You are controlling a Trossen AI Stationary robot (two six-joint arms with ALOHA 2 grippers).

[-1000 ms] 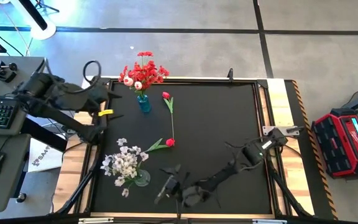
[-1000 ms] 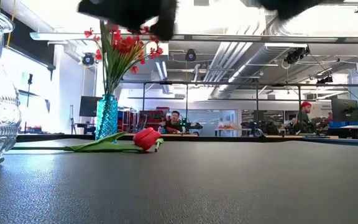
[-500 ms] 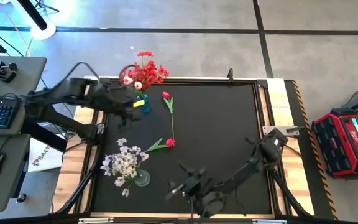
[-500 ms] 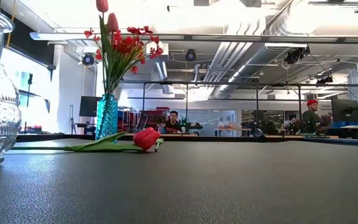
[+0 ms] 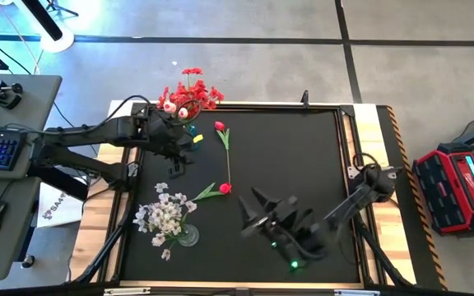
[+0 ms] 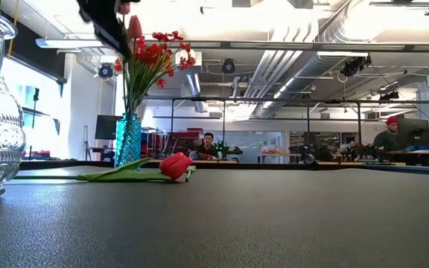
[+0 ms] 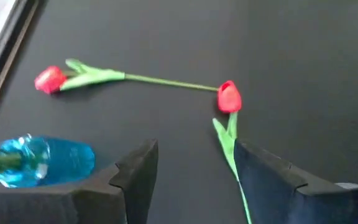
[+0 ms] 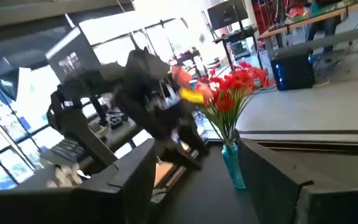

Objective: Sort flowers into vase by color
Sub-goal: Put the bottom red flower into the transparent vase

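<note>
1. We see the left gripper (image 5: 174,156) above the black table (image 5: 303,164), just beside the blue vase (image 5: 191,136). Its two fingers (image 7: 138,174) stand apart and there is nothing between them.
2. The blue vase is close to one finger of the left gripper in the left wrist view (image 7: 42,160). It holds the red flowers (image 5: 189,94), which rise above the arm in the high view.
3. Ahead of the left gripper two red tulips lie flat on the table. One tulip (image 7: 229,98) has its bud just in front of the open fingers, and its green stem runs under one finger.
4. The second tulip (image 7: 50,79) lies farther from the left gripper. Its long stem reaches toward the bud of the first tulip, so the two nearly meet there.
5. In the high view the clear vase (image 5: 186,237) stands near the left gripper, toward the front edge of the table. It holds the white flowers (image 5: 164,215).
6. The right gripper (image 5: 257,215) is well apart from the left one, over the front middle of the table. Its fingers (image 8: 129,180) are apart and hold nothing.
7. From the right gripper the tulips lie nearer than the blue vase, which stands far ahead of it beside the left arm (image 8: 135,93).
8. In the low view people (image 6: 208,145) show in the room behind the table.
</note>
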